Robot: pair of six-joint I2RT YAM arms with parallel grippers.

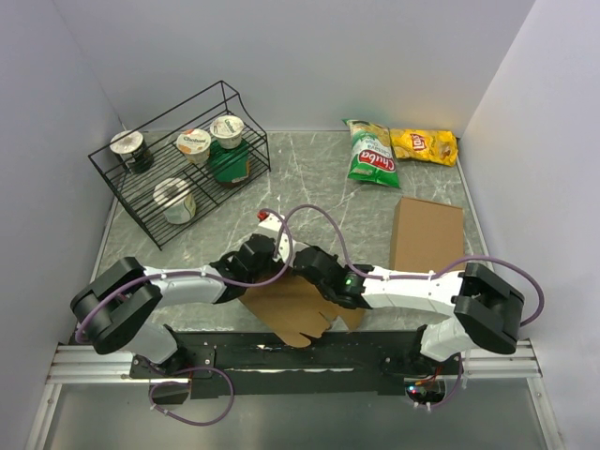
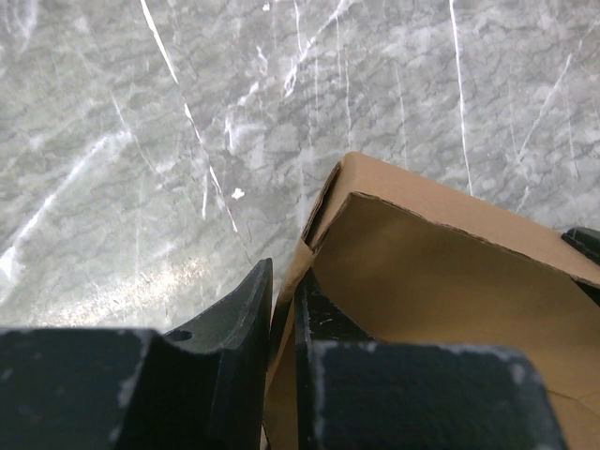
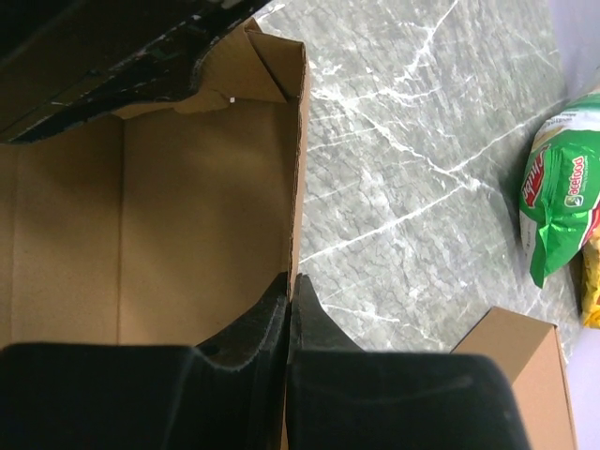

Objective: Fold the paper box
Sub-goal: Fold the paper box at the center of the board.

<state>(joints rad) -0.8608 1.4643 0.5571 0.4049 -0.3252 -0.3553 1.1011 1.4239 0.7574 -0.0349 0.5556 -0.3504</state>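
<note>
Where the two arms meet over the near middle of the table (image 1: 309, 178), the box (image 1: 292, 317) sits partly folded. Its flat panel spreads toward the front edge, and its far side is raised between the grippers.

The left gripper (image 2: 281, 286) is almost closed. Its fingers (image 2: 246, 319) pinch a raised wall of the box just below a corner where a flap turns inward. The right gripper (image 3: 290, 281) is closed tight on the edge of another upright wall. From the right wrist, the brown inside of the box shows on one side of that wall and bare marble on the other. A dark, blurred shape crosses the far corner of the box, too close to make out.

A plain slab (image 1: 427, 234) lies flat to the right, well apart from the box and beyond the right arm. Two chip bags, a green bag (image 1: 370, 155) and a yellow bag (image 1: 424, 145), lie side by side at the back. A wire rack (image 1: 141, 202) stands at the back left and holds lidded cups (image 1: 195, 142).
</note>
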